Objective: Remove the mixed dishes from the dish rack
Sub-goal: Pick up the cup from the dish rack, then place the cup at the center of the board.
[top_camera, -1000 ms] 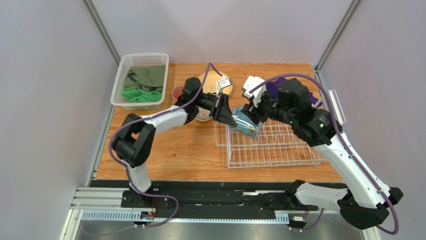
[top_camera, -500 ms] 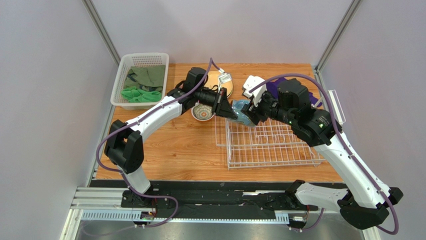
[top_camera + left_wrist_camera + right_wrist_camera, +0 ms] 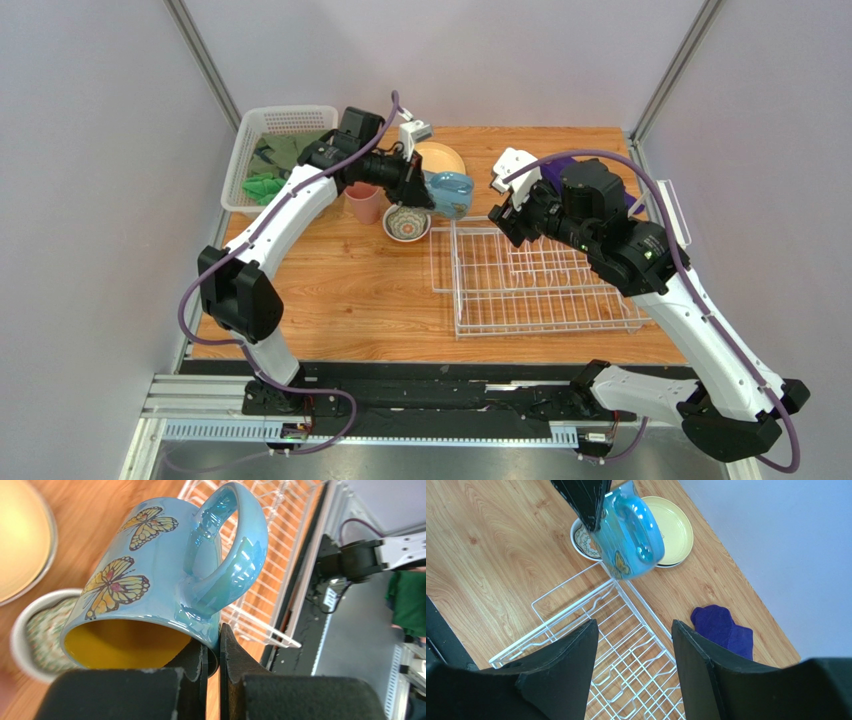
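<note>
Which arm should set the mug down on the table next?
Left: the left gripper is shut on the blue mug near the bowl and plate; the right gripper is open and empty over the dish rack.

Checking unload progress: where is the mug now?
Top view: the blue mug, pinched by the left gripper, hangs beyond the dish rack's far-left corner, near the plate.

Glossy glazed mug [image 3: 160,565]; white wire rack [image 3: 540,292]; matt wood-grain table [image 3: 340,290]

Wooden table [image 3: 330,300], pale lilac-grey walls [image 3: 90,200] on three sides, metal corner posts [image 3: 205,60], even light.
</note>
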Tool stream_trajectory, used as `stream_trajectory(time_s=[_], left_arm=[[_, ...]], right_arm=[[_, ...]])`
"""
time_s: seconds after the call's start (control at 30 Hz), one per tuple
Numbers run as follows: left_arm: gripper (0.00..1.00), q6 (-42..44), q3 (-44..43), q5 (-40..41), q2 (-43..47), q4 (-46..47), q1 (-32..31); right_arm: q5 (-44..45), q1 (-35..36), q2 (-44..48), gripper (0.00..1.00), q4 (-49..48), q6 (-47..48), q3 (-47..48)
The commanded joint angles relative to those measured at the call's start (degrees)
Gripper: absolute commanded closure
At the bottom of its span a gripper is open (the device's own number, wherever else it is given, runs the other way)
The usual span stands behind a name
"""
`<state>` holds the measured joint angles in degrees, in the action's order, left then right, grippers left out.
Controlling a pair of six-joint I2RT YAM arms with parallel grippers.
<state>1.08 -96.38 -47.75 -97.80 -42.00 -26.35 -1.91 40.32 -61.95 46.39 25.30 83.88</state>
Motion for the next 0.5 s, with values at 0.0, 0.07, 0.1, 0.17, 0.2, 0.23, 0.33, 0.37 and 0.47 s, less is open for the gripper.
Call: stream_trajectory(time_s=[0.0, 0.07, 0.1, 0.17, 0.2, 0.23, 0.33, 0.37, 0.47], left_arm=[[1.0, 9.1, -6.01, 3.35, 5.33, -7.38, 2.18], [1.0, 10.34, -6.28, 6.43, 5.95, -8.62, 2.97], [1.0, 12.0, -6.54, 7.66, 6.39, -10.54, 3.23], [1.0, 13.67, -7.85, 10.3, 6.48, -13.1, 3.93], [1.0, 15.34, -8.47, 12.13, 6.39, -15.98, 4.2], [1.0, 16.22, -9.0, 13.11, 6.39, -17.4, 4.46], [1.0, 19.65, -10.23, 17.94, 6.3, -22.5, 5.08], [1.0, 20.36, -10.32, 19.0, 6.39, -23.47, 5.43], [1.0, 24.13, -10.15, 22.87, 6.31, -27.34, 6.22]], right_arm=[[0.6, 0.2, 1.4, 0.39, -2.01, -1.04, 0.15], [0.24, 0.2, 1.31, 0.39, -1.92, -1.31, 0.24], [-0.02, 0.2, 1.22, 0.39, -1.92, -1.39, 0.32], [-0.02, 0.2, 0.87, 0.39, -1.66, -1.39, 0.5], [-0.11, 0.2, 0.7, 0.39, -1.48, -1.39, 0.59], [-0.2, 0.2, 0.69, 0.39, -1.31, -1.39, 0.76], [-0.46, 0.2, 0.43, 0.39, -1.04, -1.48, 1.03], [-0.46, 0.12, 0.26, 0.39, -1.04, -1.48, 1.11], [-0.72, 0.2, 0.17, 0.39, -1.04, -1.48, 0.94]])
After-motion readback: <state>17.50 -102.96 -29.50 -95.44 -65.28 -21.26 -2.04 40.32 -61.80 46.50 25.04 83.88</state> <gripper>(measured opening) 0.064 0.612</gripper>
